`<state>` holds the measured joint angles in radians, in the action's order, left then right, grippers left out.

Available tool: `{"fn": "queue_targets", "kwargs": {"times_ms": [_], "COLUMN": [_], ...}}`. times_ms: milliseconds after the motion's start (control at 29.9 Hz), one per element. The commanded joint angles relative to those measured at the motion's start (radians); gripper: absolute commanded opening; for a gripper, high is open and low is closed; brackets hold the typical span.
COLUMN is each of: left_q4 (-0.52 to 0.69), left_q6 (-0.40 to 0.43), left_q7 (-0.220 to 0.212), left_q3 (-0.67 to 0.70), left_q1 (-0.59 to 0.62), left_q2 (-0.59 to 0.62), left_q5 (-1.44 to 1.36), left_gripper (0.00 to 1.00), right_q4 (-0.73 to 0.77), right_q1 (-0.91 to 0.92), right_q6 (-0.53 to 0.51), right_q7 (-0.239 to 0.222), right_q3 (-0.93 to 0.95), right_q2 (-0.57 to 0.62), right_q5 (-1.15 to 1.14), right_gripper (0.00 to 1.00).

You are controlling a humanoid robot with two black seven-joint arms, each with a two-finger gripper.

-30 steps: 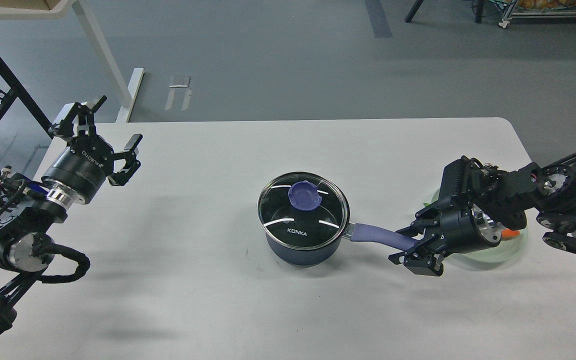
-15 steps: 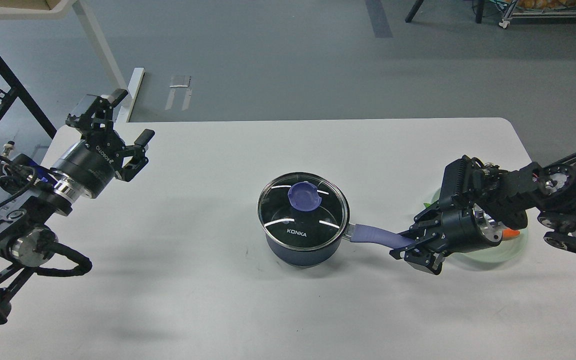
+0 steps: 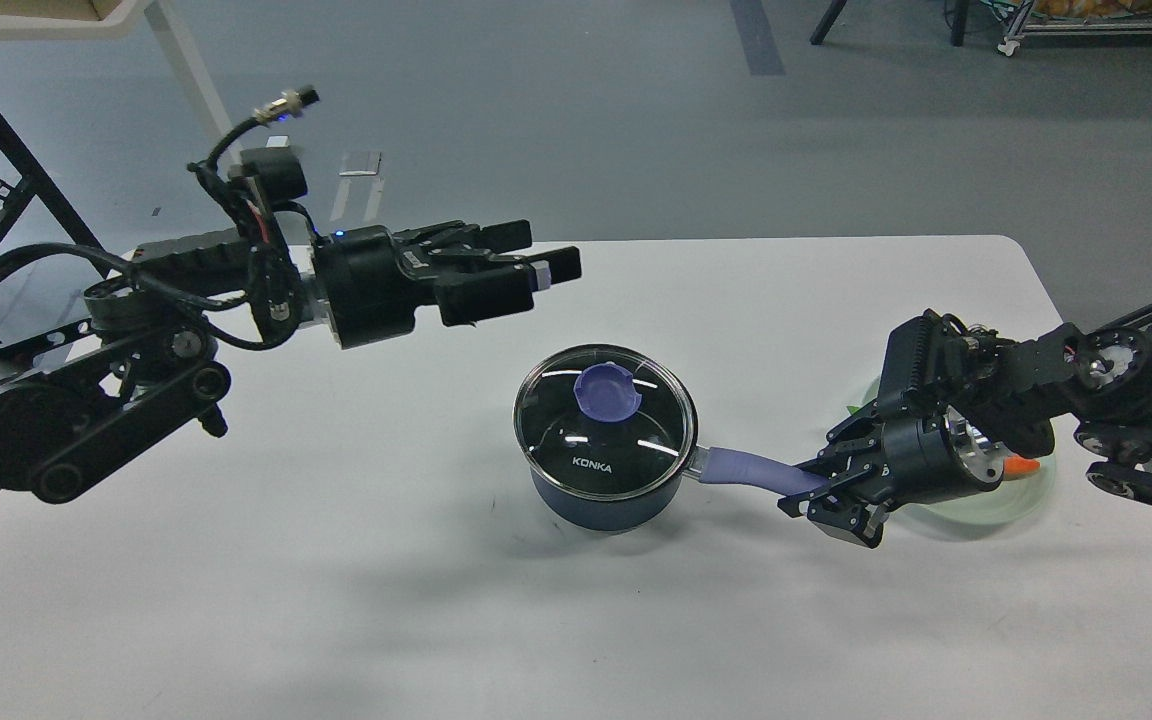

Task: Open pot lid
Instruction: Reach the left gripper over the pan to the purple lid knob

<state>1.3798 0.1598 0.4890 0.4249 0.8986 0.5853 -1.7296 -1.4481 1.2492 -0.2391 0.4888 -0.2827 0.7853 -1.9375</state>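
Pot lid [image 3: 604,418] sits closed on white table [image 3: 336,560]; right tool [image 3: 821,490] pinches handle [image 3: 751,470], left tool [image 3: 536,270] spread.

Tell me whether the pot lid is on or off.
On. The glass lid sits flat in the pot rim, blue knob up; neither tool touches it.

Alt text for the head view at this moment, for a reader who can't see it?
A dark pot with its glass lid on sits on a white table. The right gripper clamps the purple pot handle, while the left gripper hovers left of and behind the blue lid knob.
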Motion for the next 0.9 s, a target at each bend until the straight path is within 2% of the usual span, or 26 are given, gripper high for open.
{"fn": "queue_targets", "kwargs": {"times_ms": [0,134,401,602,869], "left_q4": [-0.013,-0.094,-0.235,-0.306,-0.314], "left_q6": [-0.112,-0.154,-0.166,-0.21,-0.215], "left_q7": [0.0,0.0,0.0,0.0,0.0], "left_q3": [-0.199,-0.322,-0.35,-0.385,-0.387], "left_q1": [0.12,0.189,0.186,0.181,0.138], "left_q2": [-0.024,-0.091,-0.211,-0.237,-0.231], "left_q5": [-0.174,-0.215,-0.326,-0.328,-0.326], "left_gripper": [0.99,0.99,0.99,0.99,0.99], "right_q4": [0.0,0.0,0.0,-0.002,0.0], "right_q1": [0.0,0.0,0.0,0.0,0.0], "right_q6": [0.0,0.0,0.0,0.0,0.0], "right_q7": [0.0,0.0,0.0,0.0,0.0], "right_q3": [-0.001,-0.001,-0.001,-0.001,-0.001], "right_q2": [0.0,0.0,0.0,0.002,0.002], "right_q5": [0.0,0.0,0.0,0.0,0.002], "right_gripper": [0.27,0.27,0.28,0.28,0.28]}}
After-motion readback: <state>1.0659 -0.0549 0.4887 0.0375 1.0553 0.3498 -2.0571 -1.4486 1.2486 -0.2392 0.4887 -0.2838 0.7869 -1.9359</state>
